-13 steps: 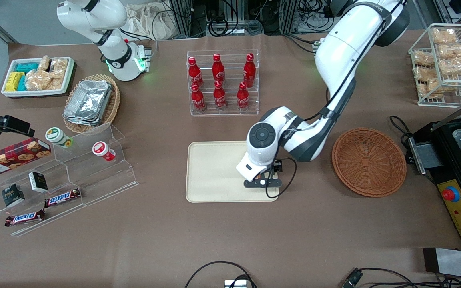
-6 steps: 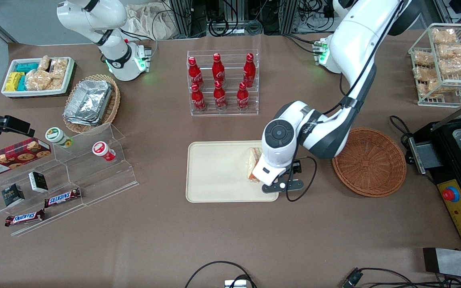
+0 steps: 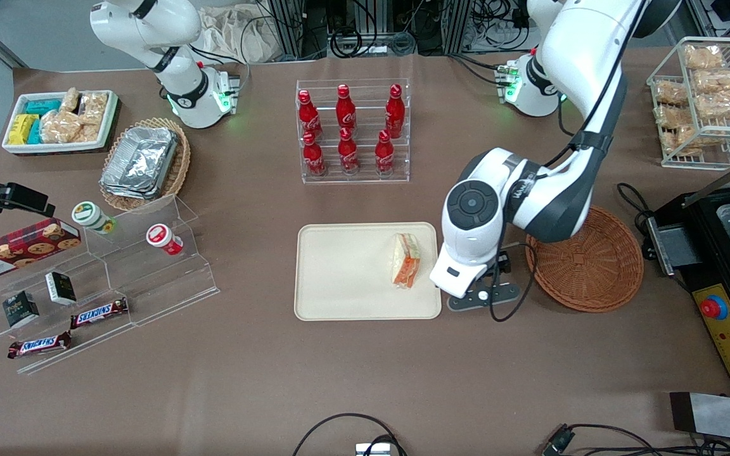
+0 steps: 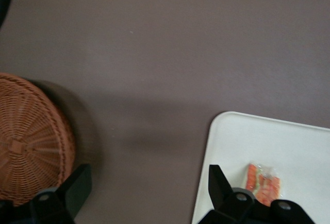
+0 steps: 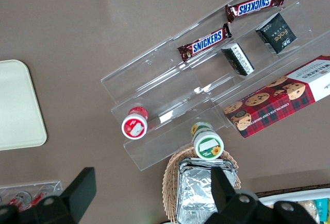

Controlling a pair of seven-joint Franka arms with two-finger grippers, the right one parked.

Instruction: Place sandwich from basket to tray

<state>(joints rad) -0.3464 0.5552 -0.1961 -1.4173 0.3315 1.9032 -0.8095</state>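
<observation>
Sandwich (image 3: 405, 270): on tray (image 3: 339, 278), at the edge toward basket (image 3: 587, 259), filling up. Gripper (image 4: 149, 193): open, empty, above bare table between tray and basket. Handling: probably light, soft, crushable; wrap likely slippery. Grip lightly across bread faces.

even, bright overhead light across the brown table (image 3: 339, 380) — shadows soft and short. the working arm throws a diffuse dark patch on the cloth beside the basket (image 4: 28, 141) in the left wrist view. gripper (image 4: 149, 193) fingers, spread apart above the table between basket and tray (image 4: 289, 147), look soft-edged — close-range blur. mild glare on the foil trays (image 3: 140, 161). front view sharp, little edge distortion.
</observation>
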